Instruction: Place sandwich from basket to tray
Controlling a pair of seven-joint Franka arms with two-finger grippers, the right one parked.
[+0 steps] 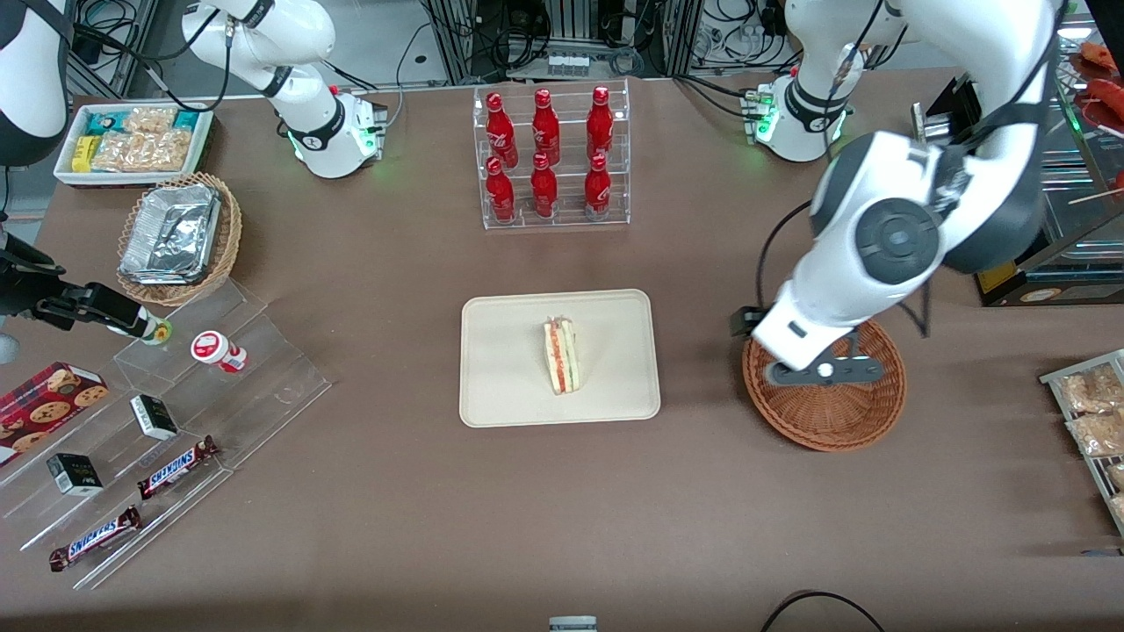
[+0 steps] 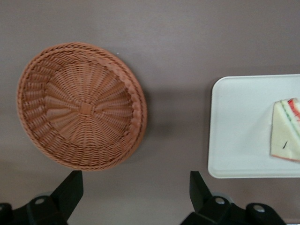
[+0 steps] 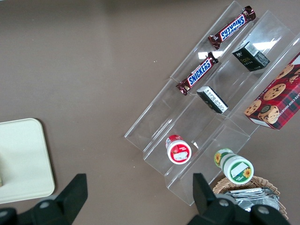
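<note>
Two Snickers bars [image 1: 95, 537] lie nearest the camera, in the lower part of the front frame toward the parked arm's end of the table. They rest on the lowest steps of a clear acrylic display [image 1: 263, 386]. A cookie box [image 1: 48, 399] sits on the same display, slightly farther from the camera.

The tray [image 1: 509, 369] occupies the centre of the front frame and lies flat on the brown table [image 1: 562, 527]. The sandwich [image 1: 562, 355] rests on the tray, near its middle and apart from the rim on every side. Its red, orange and green filling layers are visible from above.

The basket [image 1: 834, 421] stands on the table beside the tray, toward the working arm's end, and the two do not touch. The gripper [image 1: 824, 372] hangs above the basket, over the half farther from the camera.

In the left wrist view the gripper [image 2: 136, 180] has its jaws wide apart, with nothing between them. Bare table shows between the two black fingers [image 2: 70, 187]. The same view shows the woven floor of the basket [image 2: 82, 105], the tray [image 2: 239, 126] and one end of the sandwich [image 2: 287, 129].

A clear rack of red bottles [image 1: 551, 158] stands at the upper centre of the front frame, farther from the camera than the tray.
</note>
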